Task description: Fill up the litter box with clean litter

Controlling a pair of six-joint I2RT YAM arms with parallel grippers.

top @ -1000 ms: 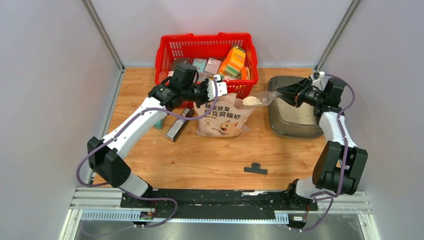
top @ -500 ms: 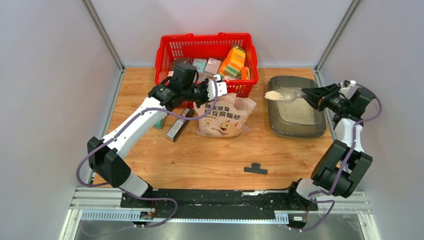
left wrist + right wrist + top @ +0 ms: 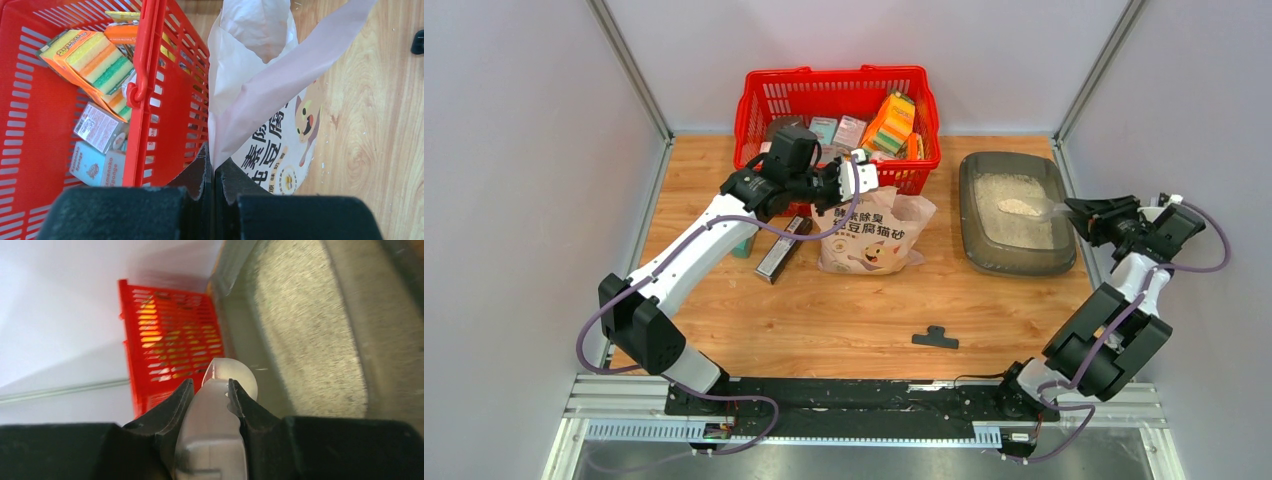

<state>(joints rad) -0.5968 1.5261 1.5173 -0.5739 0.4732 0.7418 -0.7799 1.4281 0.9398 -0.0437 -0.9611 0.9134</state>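
left gripper [image 3: 214,169]: we see it clenched on the top edge of the bag [image 3: 869,242], beside the red basket [image 3: 769,100].
right gripper [image 3: 210,388]: we see it grasping the clear scoop [image 3: 1027,208] by its handle.
litter box [image 3: 1014,268]: far right of the table [image 3: 824,320], under the scoop.
clean litter [image 3: 1009,230]: we see it spread across the box floor.

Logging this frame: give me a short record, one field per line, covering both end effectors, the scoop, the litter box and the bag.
left end effector: shut on the top edge of the bag, beside the red basket
right end effector: shut on the handle of the clear scoop
litter box: right side of the table, floor covered with clean litter
scoop load: a heap of granules, held over the box
stray item: black clip on the table
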